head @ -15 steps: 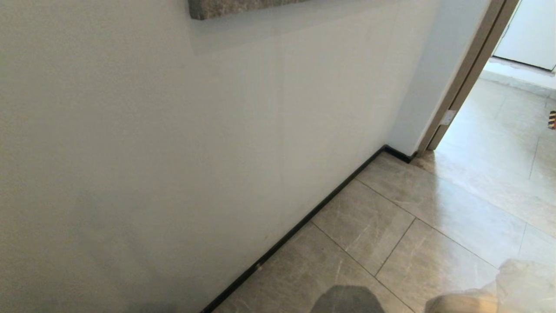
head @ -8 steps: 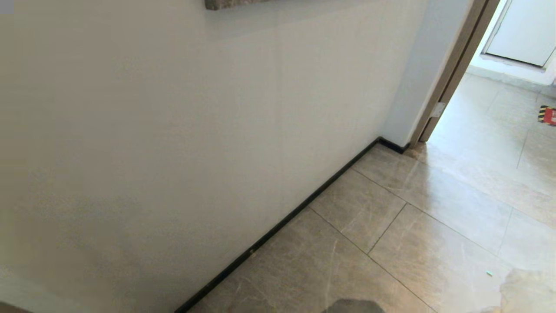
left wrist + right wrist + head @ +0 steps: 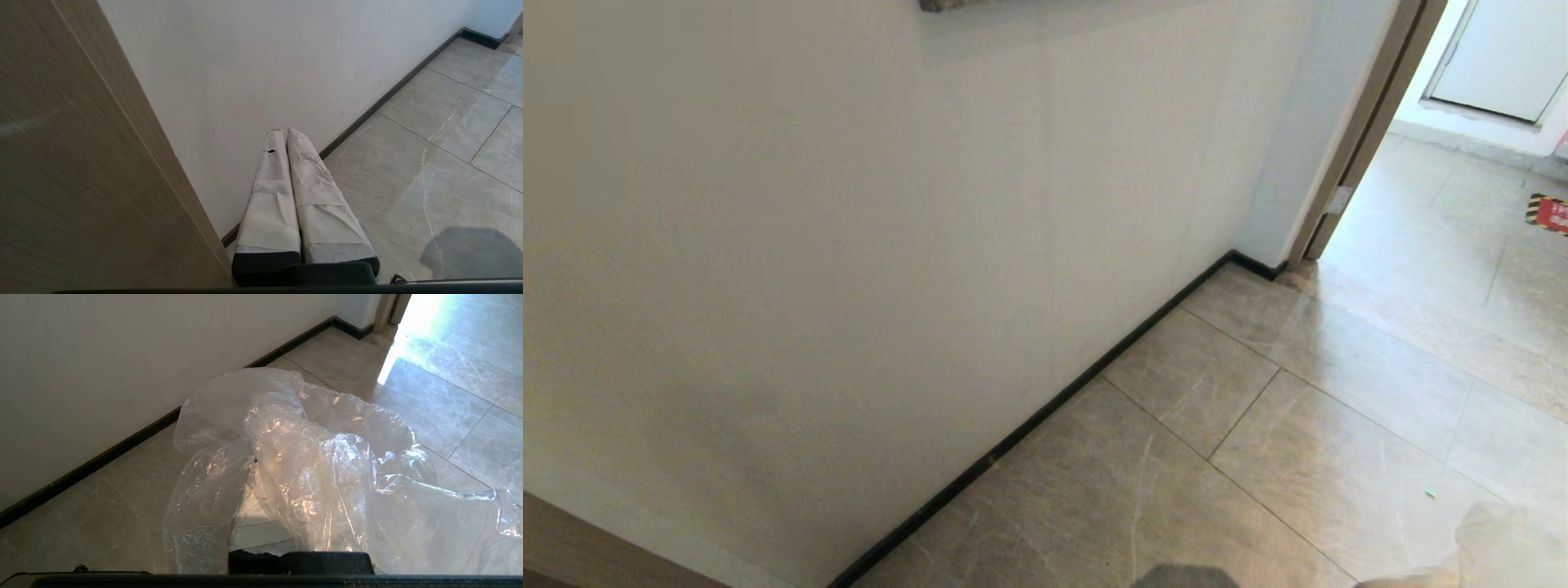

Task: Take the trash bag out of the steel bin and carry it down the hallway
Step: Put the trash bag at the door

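The trash bag [image 3: 318, 465], crinkled clear plastic, drapes over my right gripper [image 3: 265, 465], which is shut on it above the glossy grey tiles of the hallway [image 3: 1258, 457]. One taped finger [image 3: 253, 514] shows through a gap in the plastic; the other is covered. A corner of the bag [image 3: 1503, 547] shows at the head view's bottom right. My left gripper [image 3: 284, 131] is shut and empty, its taped fingers pressed together near the wall. The steel bin is out of view.
A white wall [image 3: 849, 245] with a black baseboard [image 3: 1045, 416] runs along my left. A tan panel [image 3: 73, 163] stands close beside the left gripper. Ahead on the right a tan door frame [image 3: 1364, 139] opens onto brighter tiles with a red, striped-edged item [image 3: 1548, 212].
The whole head view has shifted: the wall corner and door frame slid up and left, and a tan panel entered at lower left. The bag's edge sits lower in the picture. Both grippers moved a short way level.
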Robot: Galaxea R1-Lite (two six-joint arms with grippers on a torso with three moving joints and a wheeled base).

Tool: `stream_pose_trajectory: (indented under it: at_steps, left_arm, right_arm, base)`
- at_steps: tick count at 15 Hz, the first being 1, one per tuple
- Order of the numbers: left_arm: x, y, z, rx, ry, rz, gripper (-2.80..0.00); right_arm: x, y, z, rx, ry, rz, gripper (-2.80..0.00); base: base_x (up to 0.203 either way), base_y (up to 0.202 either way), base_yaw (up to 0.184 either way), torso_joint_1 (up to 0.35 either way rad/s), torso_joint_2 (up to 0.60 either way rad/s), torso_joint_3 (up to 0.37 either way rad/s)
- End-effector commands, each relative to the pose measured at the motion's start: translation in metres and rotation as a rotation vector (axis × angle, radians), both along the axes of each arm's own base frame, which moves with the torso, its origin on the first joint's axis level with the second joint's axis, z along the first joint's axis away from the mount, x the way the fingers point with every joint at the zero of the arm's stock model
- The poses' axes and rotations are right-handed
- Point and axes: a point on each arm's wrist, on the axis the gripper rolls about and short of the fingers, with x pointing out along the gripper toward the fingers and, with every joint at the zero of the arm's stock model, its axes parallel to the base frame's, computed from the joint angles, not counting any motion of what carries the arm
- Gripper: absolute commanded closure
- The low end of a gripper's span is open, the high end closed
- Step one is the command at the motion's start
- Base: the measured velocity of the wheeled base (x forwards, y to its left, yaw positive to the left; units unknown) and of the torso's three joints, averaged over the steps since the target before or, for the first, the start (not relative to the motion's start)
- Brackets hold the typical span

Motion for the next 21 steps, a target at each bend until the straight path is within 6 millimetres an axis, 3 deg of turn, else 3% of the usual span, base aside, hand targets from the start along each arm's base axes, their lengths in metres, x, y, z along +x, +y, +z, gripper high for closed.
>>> stream_pose_trajectory:
  at_steps: [1, 5, 21]
  left_arm:
    - [0.0, 0.0, 0.0, 0.0, 0.001, 0.0, 0.0]
    - [0.0, 0.0, 0.0, 0.0, 0.001, 0.0, 0.0]
    - [0.0, 0.0, 0.0, 0.001, 0.001, 0.0, 0.0]
  right_arm:
    - [0.0002, 0.0, -0.0003, 0.0, 0.002, -0.001, 0.0]
    - [0.0001, 0.0, -0.0005, -0.001, 0.007, -0.001, 0.0]
    - [0.0002, 0.0001, -0.0003, -0.003, 0.002, 0.002, 0.0]
  base:
    - [0.0, 0.0, 0.0, 0.0, 0.0, 0.0]
    - [0.001, -0.001, 0.024, 0.002, 0.0, 0.001]
    - [0.0, -0.008, 0.162, 0.004, 0.0, 0.002]
